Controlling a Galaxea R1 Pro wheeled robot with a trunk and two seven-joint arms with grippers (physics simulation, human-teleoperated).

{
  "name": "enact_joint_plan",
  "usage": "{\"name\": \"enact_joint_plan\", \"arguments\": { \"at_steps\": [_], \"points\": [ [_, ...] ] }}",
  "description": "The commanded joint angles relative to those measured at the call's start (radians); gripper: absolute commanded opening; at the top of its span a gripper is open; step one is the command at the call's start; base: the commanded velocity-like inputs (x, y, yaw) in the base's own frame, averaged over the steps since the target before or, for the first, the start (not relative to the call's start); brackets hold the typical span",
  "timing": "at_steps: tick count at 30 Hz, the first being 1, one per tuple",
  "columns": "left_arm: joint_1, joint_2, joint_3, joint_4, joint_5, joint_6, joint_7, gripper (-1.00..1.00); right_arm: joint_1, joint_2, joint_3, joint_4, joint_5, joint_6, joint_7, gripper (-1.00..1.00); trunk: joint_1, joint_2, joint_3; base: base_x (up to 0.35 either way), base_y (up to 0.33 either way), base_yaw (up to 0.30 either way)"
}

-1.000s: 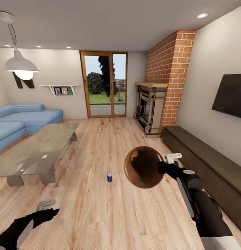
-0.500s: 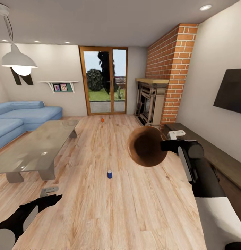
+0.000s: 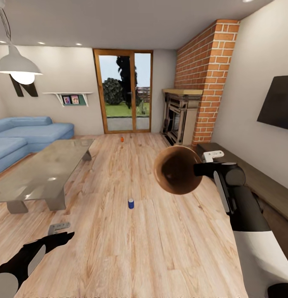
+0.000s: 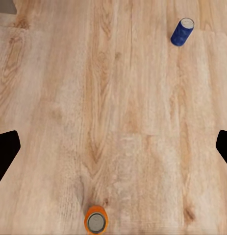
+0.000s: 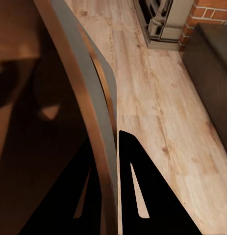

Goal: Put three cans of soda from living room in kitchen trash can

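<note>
Glossy black arm shells with pale grey oval inlays on both sides, a rounded black joint at the right wrist, a white upper segment at the right shoulder, and black gripper fingers [image 3: 213, 155].

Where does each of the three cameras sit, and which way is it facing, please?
Head view: high on the robot, facing the living room's glass doors; both arms show, right claw holding the trash can.
Left wrist view: above the floor, looking down past the left claw at an orange can.
Right wrist view: beside the trash can's rim, toward the fireplace.
Shared: the blue can shows in head and left wrist views.
</note>
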State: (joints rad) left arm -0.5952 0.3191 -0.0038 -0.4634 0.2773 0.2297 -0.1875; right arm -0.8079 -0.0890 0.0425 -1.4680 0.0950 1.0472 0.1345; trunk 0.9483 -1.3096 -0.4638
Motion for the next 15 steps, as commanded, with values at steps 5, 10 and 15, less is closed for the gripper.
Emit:
{"name": "enact_joint_plan", "arguments": {
  "at_steps": [5,10,15],
  "points": [
    [-0.001,0.002,0.003,0.000,0.000,0.006,0.000,1.00,-0.001,0.000,0.000,-0.001,-0.005,0.000,0.003,-1.00,0.019,-0.035,-0.024,0.000,0.000,0.000],
    [-0.001,0.002,0.003,0.000,-0.001,0.008,0.000,1.00,-0.001,0.000,0.000,0.000,-0.004,0.000,0.002,-1.00,0.038,-0.070,-0.047,0.000,0.000,0.000],
    [-0.001,0.002,0.004,0.002,-0.001,0.035,0.000,1.00,-0.001,0.000,-0.001,0.000,-0.003,0.000,0.002,-1.00,0.058,-0.105,-0.071,0.000,0.000,0.000]
  ]
}}
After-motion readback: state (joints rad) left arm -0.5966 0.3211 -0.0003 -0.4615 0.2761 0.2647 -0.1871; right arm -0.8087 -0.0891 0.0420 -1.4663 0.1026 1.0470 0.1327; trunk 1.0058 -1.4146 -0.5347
